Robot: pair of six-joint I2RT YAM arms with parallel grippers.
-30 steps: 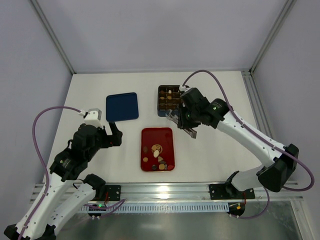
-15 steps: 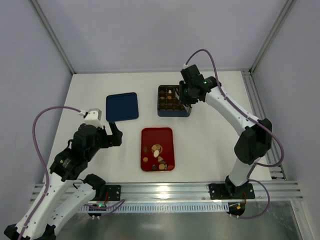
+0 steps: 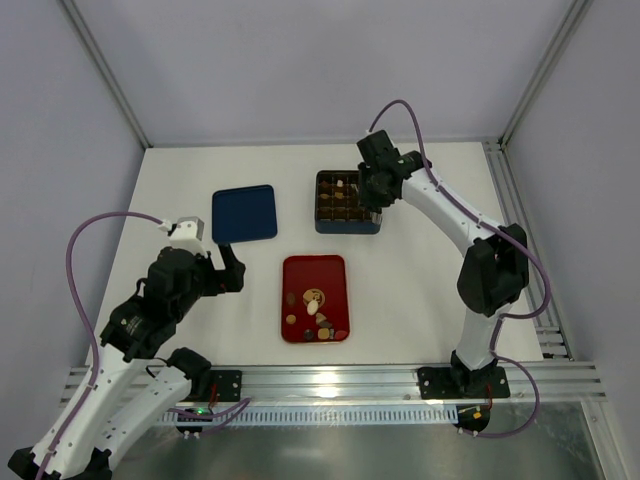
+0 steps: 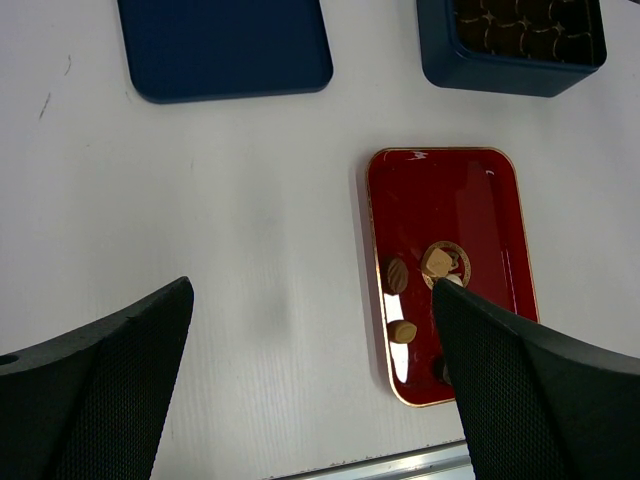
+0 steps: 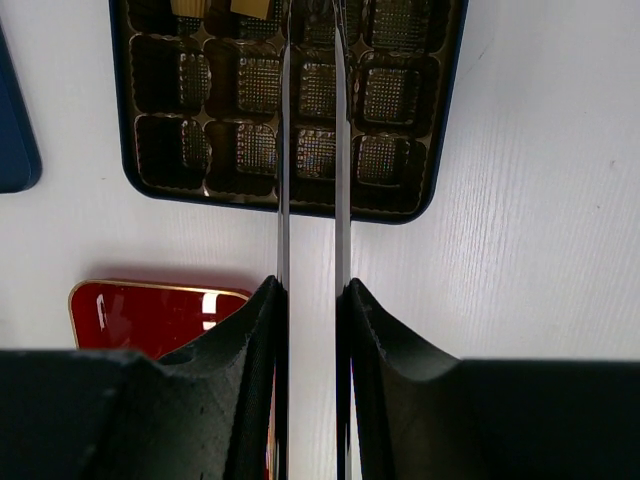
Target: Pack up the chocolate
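We judge the chocolate, loose on the red tray with a few pieces in the blue box, light and brittle, best gripped gently across each piece's sides; left pincer spread, right pincer nearly closed over the box, contents impossible to tell.

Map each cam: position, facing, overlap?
Top external: above and behind, looking down on the table; right arm shows whole, left arm's elbow cut off at the bottom.
Left wrist: on the left hand, facing down at red tray and blue lid; its fingers at bottom.
Right wrist: on the right hand, facing down into the box; thin fingers up the middle.
Shared: both wrist views catch tray and box.
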